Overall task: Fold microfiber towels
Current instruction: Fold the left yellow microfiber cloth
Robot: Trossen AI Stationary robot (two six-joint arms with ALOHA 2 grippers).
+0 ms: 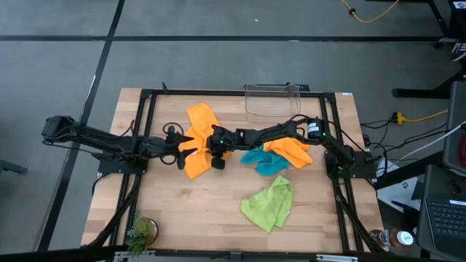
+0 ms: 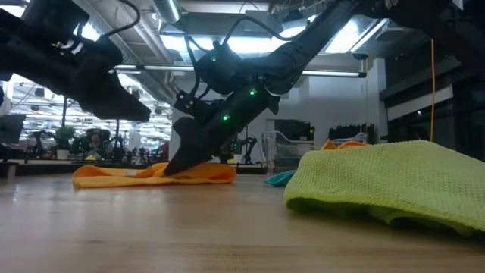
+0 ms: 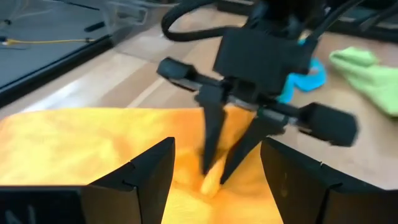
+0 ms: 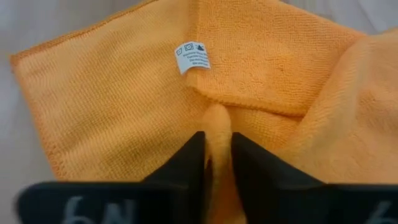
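Note:
An orange towel (image 1: 198,120) lies spread on the table left of centre, its white label (image 4: 191,57) facing up. My right gripper (image 1: 216,151) reaches across from the right and is shut on a raised ridge of it. My left gripper (image 1: 185,153) hangs open just above the towel's left part, facing the right gripper, and touches nothing. A second orange towel (image 1: 293,151) and a teal-blue towel (image 1: 263,163) lie bunched at centre right. A lime green towel (image 1: 268,204) lies crumpled nearer the front. My right gripper pinches a narrow raised fold of the orange towel (image 4: 217,127) between its two fingers, in the cloth's inner area below the label. The fingers slant down from above (image 2: 182,161). The rest of the towel lies flat and slack on the table.
A clear plastic bin (image 1: 273,100) stands at the table's far edge. A small green plant (image 1: 140,231) sits at the front left corner. Black frame rails (image 1: 138,131) run along the table's sides. Bare wood (image 1: 204,204) shows at the front centre.

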